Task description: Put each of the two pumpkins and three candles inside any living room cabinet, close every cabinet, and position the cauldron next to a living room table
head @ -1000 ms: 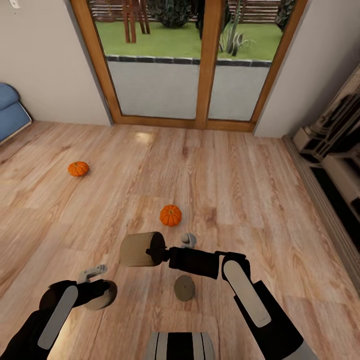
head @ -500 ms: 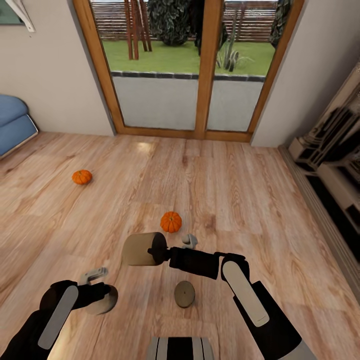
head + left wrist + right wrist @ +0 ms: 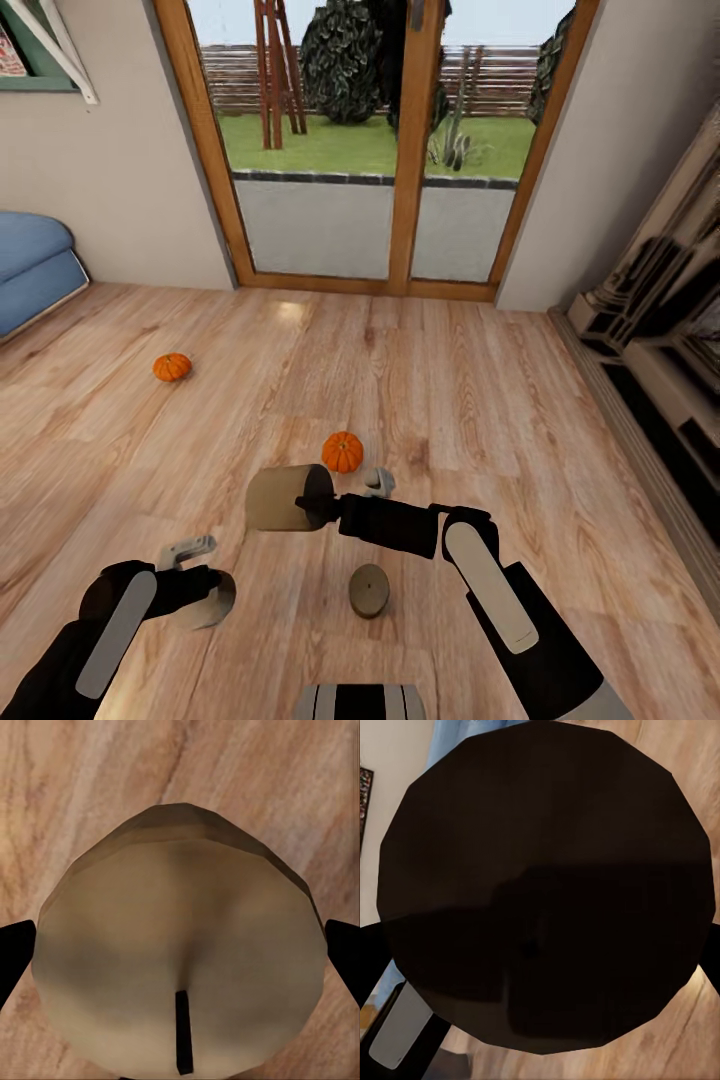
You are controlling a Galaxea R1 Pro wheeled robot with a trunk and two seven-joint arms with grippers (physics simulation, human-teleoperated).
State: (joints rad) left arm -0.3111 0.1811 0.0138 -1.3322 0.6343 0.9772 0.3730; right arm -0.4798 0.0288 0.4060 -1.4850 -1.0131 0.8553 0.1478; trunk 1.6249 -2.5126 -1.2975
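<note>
— Grippers first: what are they carrying?

— Right gripper is clamped on a candle, which lies sideways, sticking out past the fingertips toward the left arm's side. In the right wrist view its flat end looks dark and fills the gap between both fingers. Left gripper is closed on a second candle; the left wrist view shows its tan face and wick with a dark finger at each side.

— And around them?

— A third candle stands upright on the wooden floor, below the right forearm and nearer the robot than that gripper. Just beyond the right gripper sits one pumpkin. The other pumpkin lies well apart, far ahead of the left gripper. Beyond both are glass doors; a blue sofa sits off on the left arm's side, a fireplace on the right arm's.
</note>
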